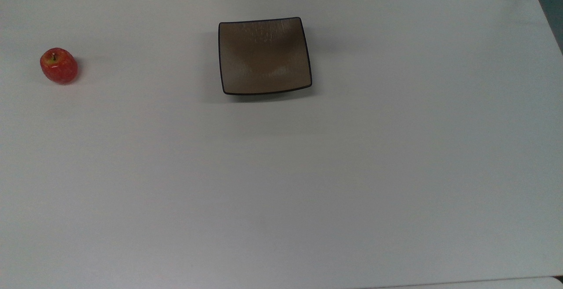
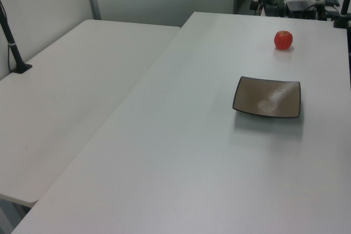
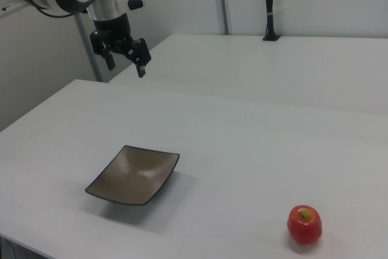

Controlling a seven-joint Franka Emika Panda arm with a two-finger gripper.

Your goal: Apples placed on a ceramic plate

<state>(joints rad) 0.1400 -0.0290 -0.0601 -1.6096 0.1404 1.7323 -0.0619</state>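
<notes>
I have not picked up the red apple (image 1: 59,65) yet. It sits on the worktop (image 1: 281,170) at the top view's left, well apart from the square brown plate (image 1: 264,56). My end effector (image 3: 126,60) hangs open, holding nothing, at the right view's upper left. Next I must reach the apple.

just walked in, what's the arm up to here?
Nothing is in hand yet. In the right view the gripper hangs open in the air, above and behind the ceramic plate, holding nothing. The plate is empty. The apple sits by itself on the white table, well off toward the top view's left of the plate. So the pick looks not yet begun.
</notes>
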